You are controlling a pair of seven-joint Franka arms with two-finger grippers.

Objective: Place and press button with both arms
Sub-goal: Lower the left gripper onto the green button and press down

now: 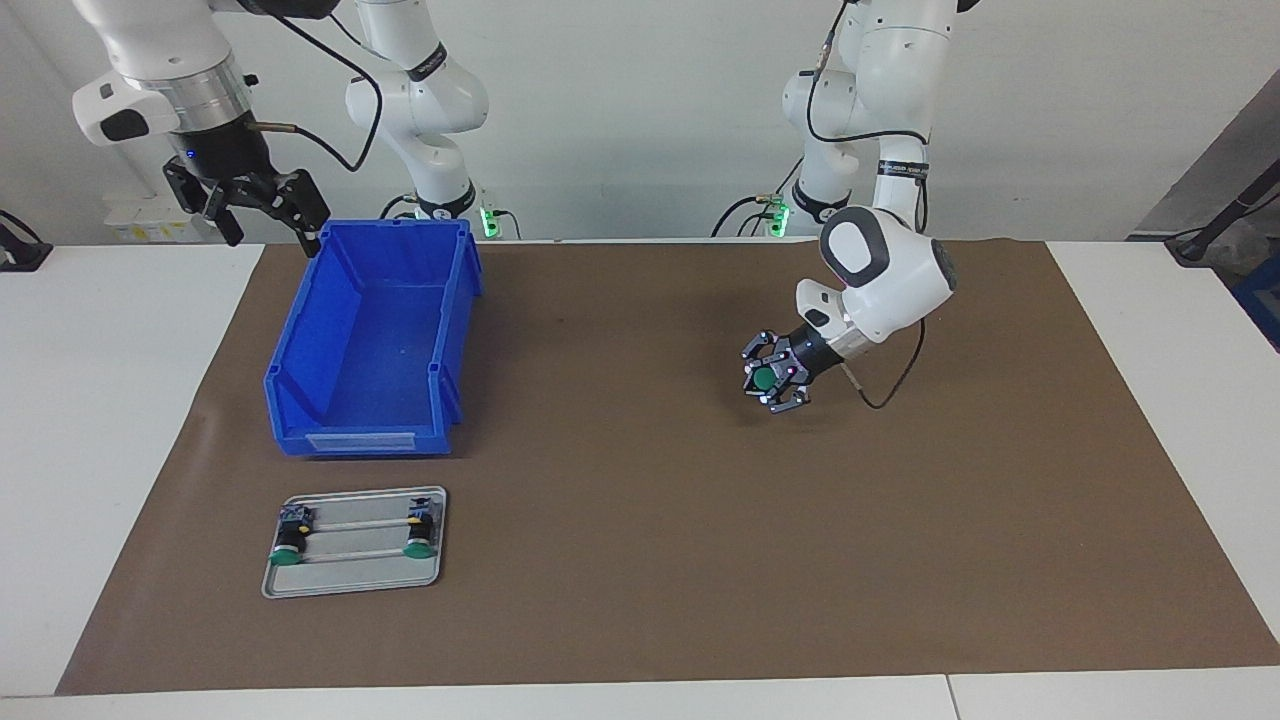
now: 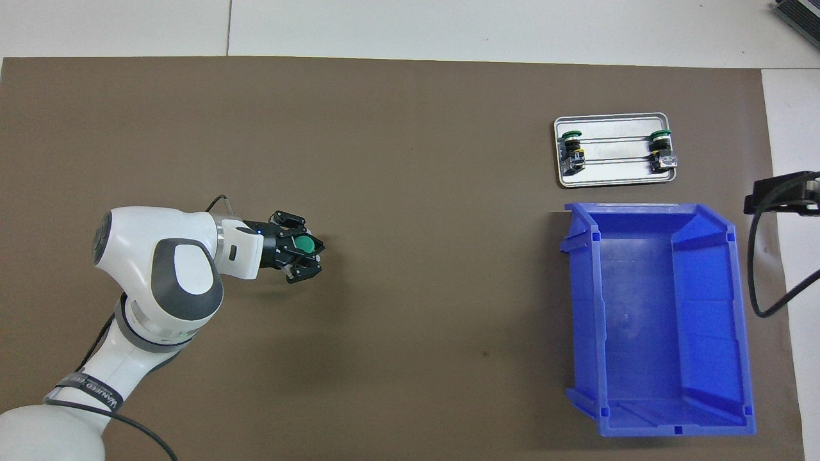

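Observation:
A green-capped button [image 1: 765, 379] [image 2: 303, 244] sits between the fingers of my left gripper [image 1: 764, 386] [image 2: 309, 251], which is shut on it. The gripper slants downward, low over the brown mat [image 1: 640, 560] toward the left arm's end of the table. My right gripper [image 1: 268, 226] [image 2: 778, 195] hangs open and holds nothing. It is raised near the tray-side end of the blue bin [image 1: 300, 370] [image 2: 583, 301]. Two more green buttons [image 1: 288, 548] [image 1: 420, 538] [image 2: 571, 150] [image 2: 661, 148] lie on a small metal tray [image 1: 355, 588] [image 2: 612, 182].
The blue bin holds nothing and stands toward the right arm's end. The tray lies on the mat just farther from the robots than the bin. White tabletop [image 1: 100, 420] borders the mat on each end.

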